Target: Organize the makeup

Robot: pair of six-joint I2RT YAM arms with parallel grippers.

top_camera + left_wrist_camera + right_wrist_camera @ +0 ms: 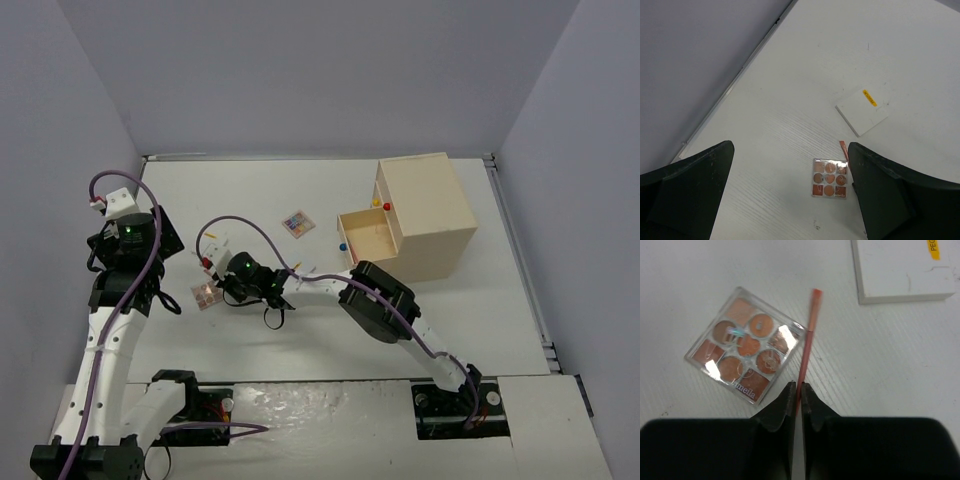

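My right gripper point(796, 386) is shut on the lower end of a thin pink-red pencil point(807, 340), low over the table. The pencil's tip points toward a white square card point(902, 270). A clear eyeshadow palette point(745, 350) with brown and orange pans lies just left of the pencil. In the top view the right gripper point(215, 283) sits at the brown palette point(205, 294). My left gripper point(790, 155) is open and empty, high above the table, looking down on the same palette point(829, 178), card point(862, 111) and pencil tip point(842, 148). A colourful palette point(296, 223) lies farther back.
A beige wooden drawer box point(430, 205) stands at the back right with one drawer point(370, 237) pulled open and coloured knobs on its front. Grey walls close the left, back and right sides. The table's left edge rail point(735, 80) runs near the left gripper.
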